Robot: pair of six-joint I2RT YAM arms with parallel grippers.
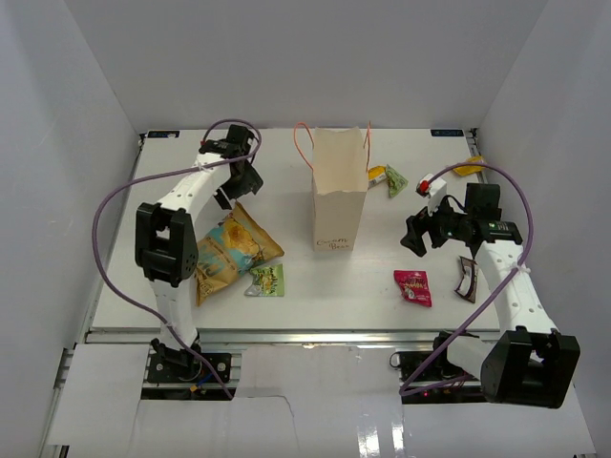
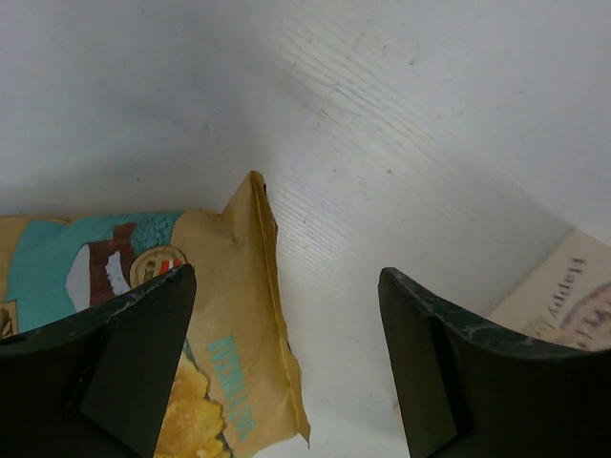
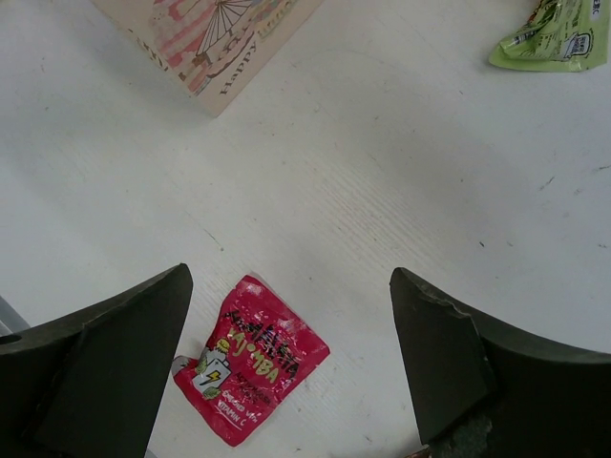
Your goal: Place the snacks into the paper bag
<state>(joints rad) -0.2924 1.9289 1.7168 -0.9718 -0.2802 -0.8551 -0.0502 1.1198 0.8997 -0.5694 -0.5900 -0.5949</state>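
Observation:
The cream paper bag (image 1: pixel 339 191) stands upright mid-table with its orange handles up. The large yellow-and-teal chip bag (image 1: pixel 229 253) lies to its left, with a small green packet (image 1: pixel 265 280) beside it. My left gripper (image 1: pixel 243 181) is open and empty, just behind the chip bag's top corner (image 2: pixel 224 343); the paper bag's base (image 2: pixel 563 301) shows at the right of that view. My right gripper (image 1: pixel 417 234) is open and empty above the pink-red packet (image 1: pixel 412 286), which lies between its fingers in the right wrist view (image 3: pixel 253 358). A dark brown-and-white packet (image 1: pixel 467 279) lies under the right arm.
A green packet (image 1: pixel 396 181) and a small yellow one (image 1: pixel 378 175) lie right of the paper bag; the green one also shows in the right wrist view (image 3: pixel 558 38). Another yellow packet (image 1: pixel 468 169) lies at the far right. White walls enclose the table on three sides.

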